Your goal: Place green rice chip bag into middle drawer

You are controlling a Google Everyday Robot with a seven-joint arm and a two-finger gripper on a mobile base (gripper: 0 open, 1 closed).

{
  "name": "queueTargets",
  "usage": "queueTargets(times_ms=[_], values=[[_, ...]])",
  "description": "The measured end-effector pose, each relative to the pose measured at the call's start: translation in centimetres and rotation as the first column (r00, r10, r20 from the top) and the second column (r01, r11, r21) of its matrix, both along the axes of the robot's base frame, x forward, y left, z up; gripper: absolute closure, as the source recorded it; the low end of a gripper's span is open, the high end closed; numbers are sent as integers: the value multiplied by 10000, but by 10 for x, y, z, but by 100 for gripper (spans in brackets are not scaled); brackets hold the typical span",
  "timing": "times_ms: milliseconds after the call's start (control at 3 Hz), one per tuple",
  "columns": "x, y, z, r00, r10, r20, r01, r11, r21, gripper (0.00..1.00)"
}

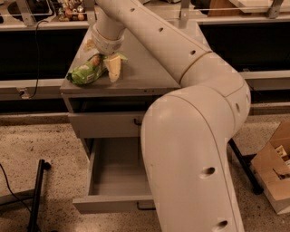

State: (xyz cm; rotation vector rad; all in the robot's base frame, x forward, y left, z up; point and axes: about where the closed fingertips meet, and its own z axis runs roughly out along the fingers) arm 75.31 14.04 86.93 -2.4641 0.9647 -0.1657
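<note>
The green rice chip bag (85, 73) lies on its side near the front left of the grey cabinet top (145, 74). My gripper (108, 67) reaches down from the big white arm (190, 136) to the bag's right end and is at or touching it. The middle drawer (113, 179) is pulled out below, and its deep grey tray holds nothing. Its front edge (108, 204) faces me, and the arm partly covers its right side and handle. The bag rests on the cabinet top.
The upper drawer front (102, 124) with its black handle is closed. A black stand leg (36, 195) crosses the floor at the left. An open cardboard box (274, 176) sits on the floor at the right. A dark counter with small items (68, 10) runs behind.
</note>
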Motion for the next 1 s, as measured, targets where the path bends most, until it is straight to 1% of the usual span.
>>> queueTargets(times_ms=[333,667,1000], values=[[4,5,0,9997,98,240,-97,9999,-34,41],[5,5,10,9981,40,609,-46,9999,93,64],[-14,-13,42,9936,-536,994,418,9923,1167,89]])
